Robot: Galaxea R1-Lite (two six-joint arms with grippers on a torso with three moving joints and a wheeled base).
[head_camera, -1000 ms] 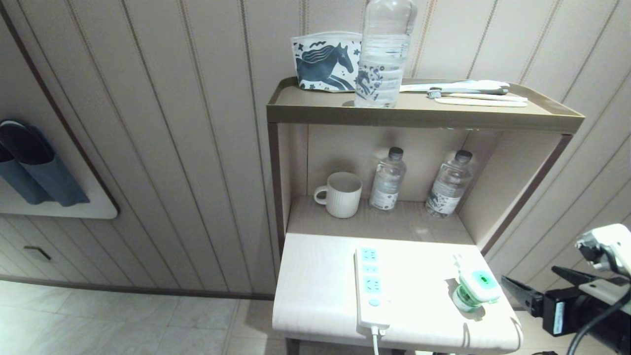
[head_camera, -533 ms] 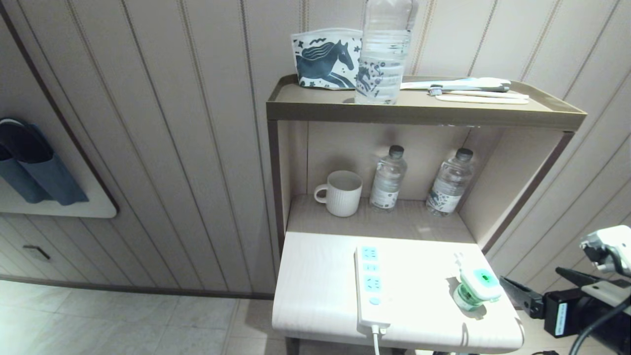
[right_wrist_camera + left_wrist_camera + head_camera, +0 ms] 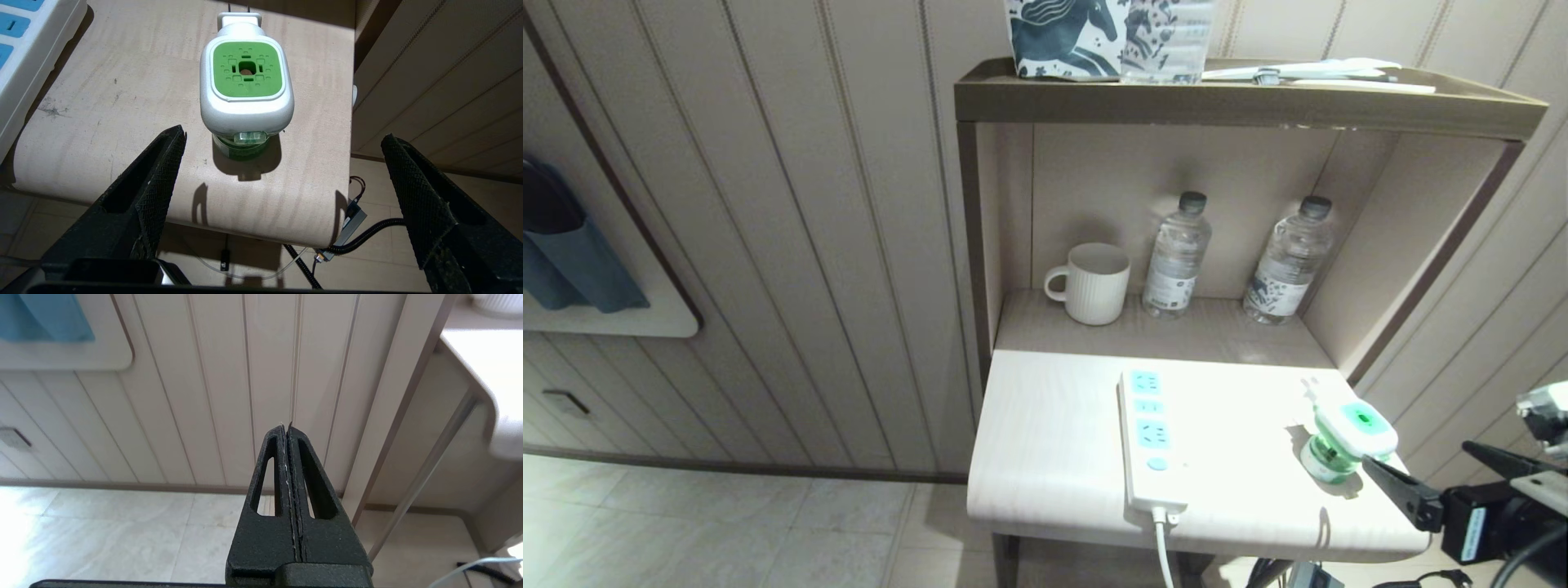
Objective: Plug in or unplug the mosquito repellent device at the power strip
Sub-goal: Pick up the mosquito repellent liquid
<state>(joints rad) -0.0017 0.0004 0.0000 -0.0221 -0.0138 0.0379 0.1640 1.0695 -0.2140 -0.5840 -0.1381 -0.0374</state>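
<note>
The right gripper (image 3: 282, 139) hangs just off the near right edge of the table (image 3: 1045, 457), its two black fingers (image 3: 157, 171) spread wide and holding nothing. The mosquito repellent device (image 3: 1349, 439) stands just beyond them, apart from both: one unit, unplugged, with a white head, a green square face pierced at the centre, a small green bottle beneath and two metal prongs pointing away. To its left, well apart, lies the single power strip (image 3: 1150, 441), white with three light-blue socket faces, a round blue button and a white cable dropping over the near edge. On the shelf behind are one ribbed white mug (image 3: 1092, 282) and two clear water bottles (image 3: 1176, 257). The left gripper (image 3: 289, 433) is pressed shut and empty, low by the wall panelling to the table's left.
</note>
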